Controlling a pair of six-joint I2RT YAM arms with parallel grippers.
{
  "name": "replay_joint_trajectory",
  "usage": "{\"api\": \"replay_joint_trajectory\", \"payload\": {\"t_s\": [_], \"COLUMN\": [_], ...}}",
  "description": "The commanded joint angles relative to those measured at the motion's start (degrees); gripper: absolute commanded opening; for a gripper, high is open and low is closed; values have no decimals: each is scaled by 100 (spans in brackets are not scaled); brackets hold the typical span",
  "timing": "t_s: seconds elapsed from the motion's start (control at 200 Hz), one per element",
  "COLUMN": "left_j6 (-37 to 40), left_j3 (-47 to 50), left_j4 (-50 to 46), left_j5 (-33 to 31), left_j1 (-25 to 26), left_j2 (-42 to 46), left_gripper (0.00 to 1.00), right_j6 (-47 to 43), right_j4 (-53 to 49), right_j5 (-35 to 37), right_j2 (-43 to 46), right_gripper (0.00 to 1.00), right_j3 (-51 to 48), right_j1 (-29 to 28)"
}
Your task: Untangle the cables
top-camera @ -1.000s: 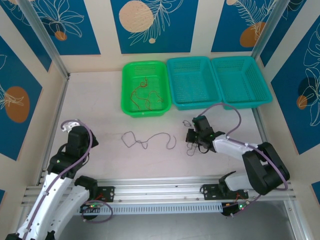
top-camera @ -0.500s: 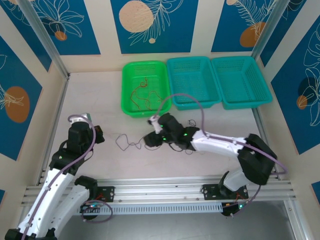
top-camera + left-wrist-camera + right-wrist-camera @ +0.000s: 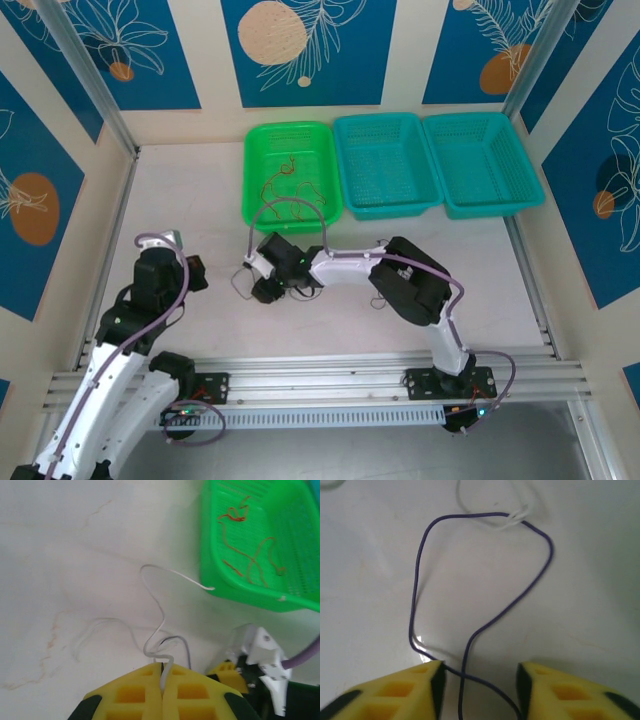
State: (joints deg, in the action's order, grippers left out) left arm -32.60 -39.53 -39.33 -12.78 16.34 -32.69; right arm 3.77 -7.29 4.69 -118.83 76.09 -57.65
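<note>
the left gripper (image 3: 162, 666) sits at the left side of the worktop (image 3: 180, 200), its yellow fingers pressed together on a pale wire (image 3: 161, 611). in the left wrist view that wire rises from the seam between the fingers, bends back and forth over the pale surface, and ends just beside the near wall of the green basket (image 3: 225, 575).

in the overhead view the right arm reaches far across to the left, so the right gripper (image 3: 260, 286) lies near the left gripper (image 3: 192, 270), in front of the green basket (image 3: 250, 215). the right gripper (image 3: 479, 672) has its fingers apart. a dark purple wire (image 3: 416, 580) lies flat on the worktop and runs into the gap between them. it touches the inner edge of the left-hand finger, and nothing is clamped. the purple wire forms one open loop ahead of the fingers. at the loop's far end it meets a pale wire strand (image 3: 510, 522); whether the two are knotted there or only crossing cannot be told.

several reddish-brown wires (image 3: 285, 195) lie curled inside the green basket, apart from the two wires on the worktop; the left wrist view shows them (image 3: 250, 560) spread over its floor. two teal baskets (image 3: 388, 165) (image 3: 482, 165) stand in a row to the right of the green one, each touching its neighbour.
</note>
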Motion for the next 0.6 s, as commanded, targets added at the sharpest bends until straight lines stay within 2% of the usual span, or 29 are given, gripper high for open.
{"api": "replay_joint_trajectory", "payload": {"t_s": [0.0,0.06,0.145,0.295,0.45,0.595], "left_j6": [-301,-322,-386,-462,-463,-397], "left_j3": [-347,-409,-466,-434,-407,-389], "left_j4": [-714,-837,-973,-1007,-993,-962], "left_j5": [-1020,-1319,-1629,-1917,-1993,-1967], "left_j1": [-68,-76,-87,-118,-182,-236], "left_j2": [-15,-2,8,95,113,107], "left_gripper": [0,0,0,0,0,0], "right_j6": [-19,109,535,1557,2630,3302], "right_j4": [-271,-188,25,497,620,449], "right_j5": [307,456,542,386,428,429], "right_j2": [214,464,969,2054,2932,3410], "right_gripper": [13,0,0,0,0,0], "right_j3": [-318,-660,-1276,-2532,-3603,-4141], "right_j1": [-31,24,213,866,1903,2963]}}
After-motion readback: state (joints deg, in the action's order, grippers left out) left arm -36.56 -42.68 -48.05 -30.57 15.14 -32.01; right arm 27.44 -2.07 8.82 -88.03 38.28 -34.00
